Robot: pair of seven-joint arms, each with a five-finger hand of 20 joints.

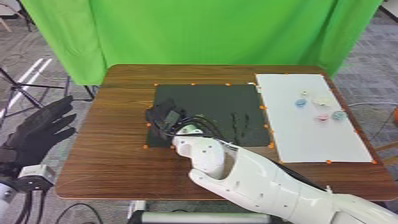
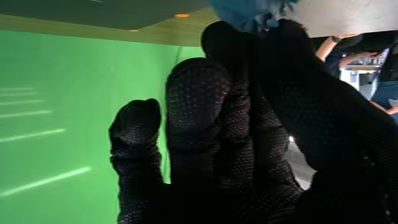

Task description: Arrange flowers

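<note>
one big brown table [image 1: 98,160] is in front of you. a white sheet [image 1: 315,142] lies on its right side, with a black mat [image 1: 209,97] next to it. your left hand [image 1: 33,134] is just past the left side of the table, let go, fingers out. your right hand [image 1: 164,116] is over the left part of the mat, pinching a blue flower [image 2: 242,12]. little flowers [image 1: 322,118], blue, pink and pale, lie on the sheet. thin dark sticks [image 1: 234,125] lie on the mat.

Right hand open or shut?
Shut: in the right wrist view, the right hand has a blue thing pinched between thumb and fingertip.
</note>
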